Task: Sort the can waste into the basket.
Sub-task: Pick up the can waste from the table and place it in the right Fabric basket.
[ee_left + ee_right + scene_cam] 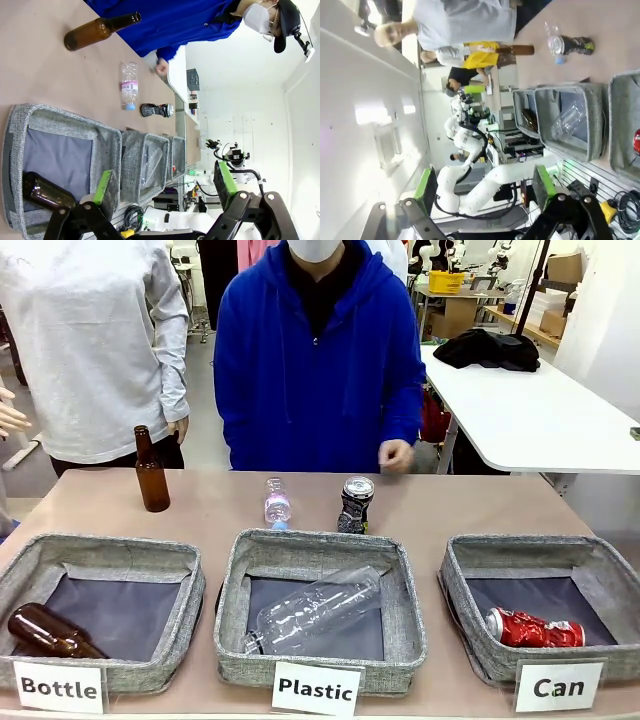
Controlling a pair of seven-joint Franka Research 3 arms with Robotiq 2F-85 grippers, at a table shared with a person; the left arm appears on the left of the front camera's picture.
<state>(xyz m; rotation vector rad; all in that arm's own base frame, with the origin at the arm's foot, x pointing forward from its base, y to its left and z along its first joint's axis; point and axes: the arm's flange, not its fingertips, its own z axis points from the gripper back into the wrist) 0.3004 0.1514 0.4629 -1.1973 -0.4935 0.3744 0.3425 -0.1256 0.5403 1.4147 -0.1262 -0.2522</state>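
The red crushed can (535,629) lies in the front of the grey "Can" basket (458,590) at the right. The black crushed can with a silver top (355,503) stands on the table behind the middle basket, and a person's hand (396,455) hovers just beyond it. In the left wrist view my left gripper (165,182) hangs open and empty, high above the near table edge, with the black can (156,110) far ahead. My right gripper (483,185) is open and empty too, off the table's side; the black can (575,45) and the edge of the red can (637,141) lie far away.
A "Plastic" basket (232,590) in the middle holds a large clear bottle (315,608). The "Bottle" basket (190,585) at the left holds a brown bottle (50,632). A small clear bottle (277,503) lies and an upright brown bottle (151,472) stands on the far table.
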